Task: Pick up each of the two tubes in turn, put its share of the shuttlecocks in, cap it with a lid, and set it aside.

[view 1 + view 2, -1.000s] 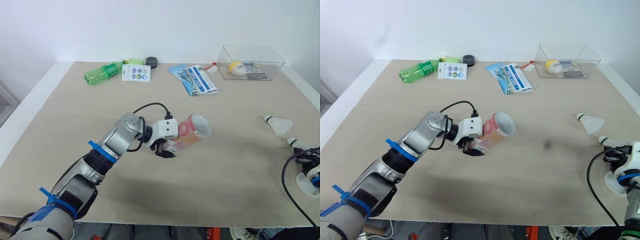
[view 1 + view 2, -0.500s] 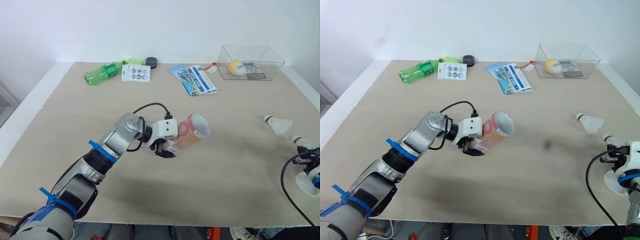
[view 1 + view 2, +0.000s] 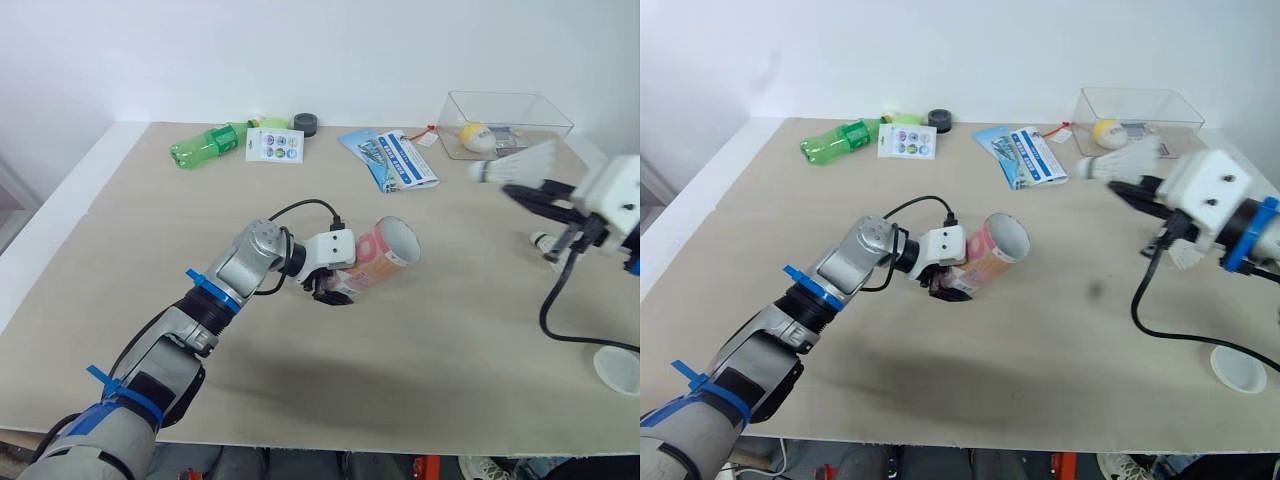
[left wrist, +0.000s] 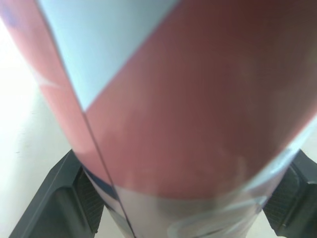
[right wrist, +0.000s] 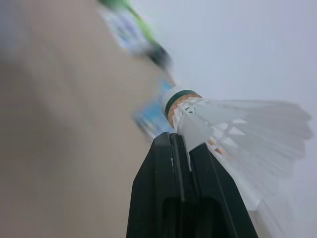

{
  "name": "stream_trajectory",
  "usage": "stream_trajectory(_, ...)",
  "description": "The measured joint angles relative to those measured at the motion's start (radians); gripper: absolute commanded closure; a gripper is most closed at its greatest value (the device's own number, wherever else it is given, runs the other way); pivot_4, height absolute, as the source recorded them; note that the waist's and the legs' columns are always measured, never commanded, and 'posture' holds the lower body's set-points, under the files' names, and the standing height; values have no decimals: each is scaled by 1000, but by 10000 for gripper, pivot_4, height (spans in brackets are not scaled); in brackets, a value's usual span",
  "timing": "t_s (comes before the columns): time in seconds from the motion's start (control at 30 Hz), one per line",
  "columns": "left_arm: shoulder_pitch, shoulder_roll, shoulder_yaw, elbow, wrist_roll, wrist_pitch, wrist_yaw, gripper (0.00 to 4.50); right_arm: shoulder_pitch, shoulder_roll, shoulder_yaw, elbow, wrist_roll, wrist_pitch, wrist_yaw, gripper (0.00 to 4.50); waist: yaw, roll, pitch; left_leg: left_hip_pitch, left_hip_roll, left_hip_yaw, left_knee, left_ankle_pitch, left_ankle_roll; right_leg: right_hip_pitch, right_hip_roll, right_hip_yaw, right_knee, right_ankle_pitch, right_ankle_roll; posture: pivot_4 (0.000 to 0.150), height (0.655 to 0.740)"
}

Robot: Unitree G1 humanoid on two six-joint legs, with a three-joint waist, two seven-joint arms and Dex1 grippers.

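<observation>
The left gripper (image 3: 328,288) is squeezed tight around the tube (image 3: 385,255), over the middle of the desk (image 3: 450,330). The tube is held tilted, and its open mouth points right and a little up. The right gripper (image 3: 515,188) pinches a shuttlecock (image 3: 510,165) in the air. It lies almost flat, with its round tip pointing left toward the tube. A second ago this gripper was low by the desk's right edge. The tube has stayed put.

The left arm (image 3: 215,295) stretches over the desk's (image 3: 330,400) middle, its black left gripper (image 3: 338,283) squeezing a pink card tube (image 3: 385,255). The raised right arm's (image 3: 1240,215) right gripper (image 3: 1127,190) pinches a white feather shuttlecock (image 3: 515,165).
</observation>
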State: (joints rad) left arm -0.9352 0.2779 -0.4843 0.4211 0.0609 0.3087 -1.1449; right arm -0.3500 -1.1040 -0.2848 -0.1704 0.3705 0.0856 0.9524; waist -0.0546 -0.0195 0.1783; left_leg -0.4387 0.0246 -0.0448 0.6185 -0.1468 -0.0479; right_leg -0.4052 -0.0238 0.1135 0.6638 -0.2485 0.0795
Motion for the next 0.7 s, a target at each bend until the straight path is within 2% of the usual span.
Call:
stream_trajectory(0.03, -3, -1, 6, 13, 0, -4, 1, 8098, -107, -11, 99, -27, 15, 0, 93, 44557, 0, 0, 0, 0, 0, 0, 0, 0, 0, 0, 0, 0, 0, 0, 0, 1500, 7400)
stream_trajectory(0.2, -5, -7, 14, 26, 0, -6, 1, 8098, -249, -4, 225, -27, 13, -37, 246, 44557, 1, -1, 1, 0, 1, 0, -1, 0, 0, -1, 1, -1, 0, 0, -1, 1500, 7400)
stream_trajectory(0.53, -9, -8, 30, 30, 0, 25, 7, 8098, -346, 86, 359, 110, -100, -186, 380, 44557, 0, -1, 1, 1, 1, 0, -1, 0, 0, -1, 1, -1, 0, 0, -1, 1500, 7400)
stream_trajectory(0.7, -8, -10, 29, 22, 3, 32, 10, 8098, -379, 117, 378, 171, -129, -245, 423, 44557, 1, -1, 1, 0, 2, 0, -1, 0, 0, -1, 1, -1, 0, 0, -1, 1500, 7400)
